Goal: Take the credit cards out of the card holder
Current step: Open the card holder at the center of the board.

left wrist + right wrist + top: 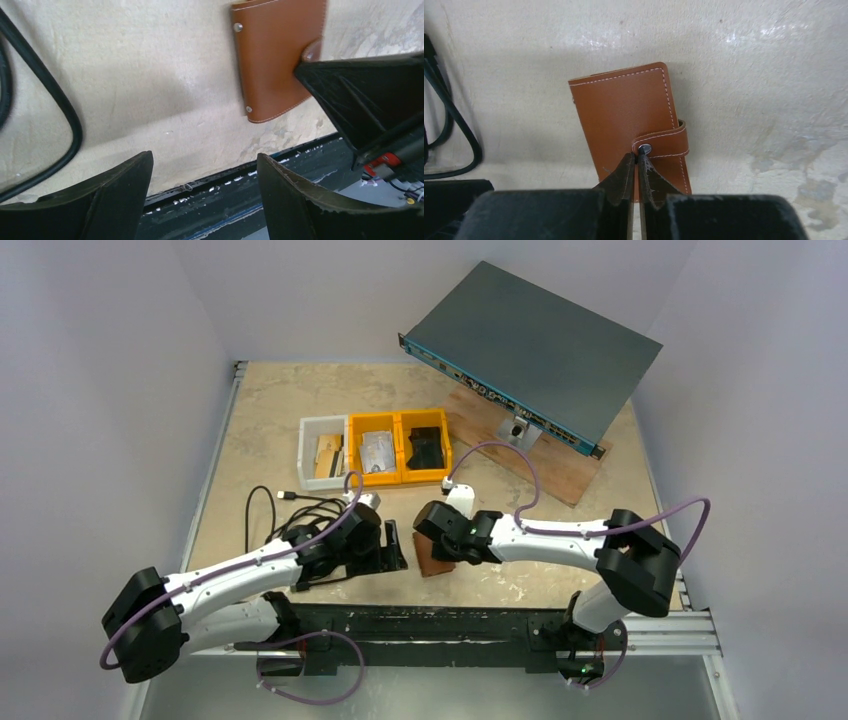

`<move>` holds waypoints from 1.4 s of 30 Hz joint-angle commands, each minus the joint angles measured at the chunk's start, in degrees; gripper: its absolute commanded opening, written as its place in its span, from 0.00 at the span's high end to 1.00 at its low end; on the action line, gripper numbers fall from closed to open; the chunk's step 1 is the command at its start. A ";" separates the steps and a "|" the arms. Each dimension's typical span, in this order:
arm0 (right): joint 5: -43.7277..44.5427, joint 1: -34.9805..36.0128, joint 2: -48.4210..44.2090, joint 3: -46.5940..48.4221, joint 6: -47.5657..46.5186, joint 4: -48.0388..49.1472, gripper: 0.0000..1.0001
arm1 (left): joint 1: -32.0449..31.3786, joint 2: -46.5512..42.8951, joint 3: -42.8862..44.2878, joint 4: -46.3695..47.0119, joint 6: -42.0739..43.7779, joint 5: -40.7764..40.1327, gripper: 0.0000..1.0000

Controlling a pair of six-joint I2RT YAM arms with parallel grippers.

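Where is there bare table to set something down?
Bare table behind the white bin and yellow bins, up to the grey box. Also right of the wallet, beneath the right arm. Crowded: cables at left.

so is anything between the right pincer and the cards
Yes: the brown leather folding card holder is closed, its snap strap fastened over the cover, hiding any cards inside. The right pincer, shut, has its tips at that snap.

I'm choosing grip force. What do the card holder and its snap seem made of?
The card holder looks like brown leather or a leather-like material, with a matte fine grain and pale stitching along the edges; real or faux cannot be told. The snap looks like metal: a small, shiny, silvery round stud.
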 commanded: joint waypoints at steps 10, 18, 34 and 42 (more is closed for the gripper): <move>11.73 3.14 8.71 15.39 -9.57 -13.27 0.66 | 6.22 -0.35 -0.04 2.59 3.30 2.35 0.31; 16.13 3.15 11.06 15.51 -8.25 -17.09 0.66 | 6.36 -1.12 -1.91 3.74 2.09 3.16 0.32; 6.90 1.15 12.34 7.73 -9.14 -4.40 1.00 | 6.36 1.24 -0.94 5.40 2.38 4.09 0.34; -3.30 1.14 5.69 5.41 -4.79 2.20 1.00 | 6.41 2.86 1.89 10.07 0.69 6.48 0.43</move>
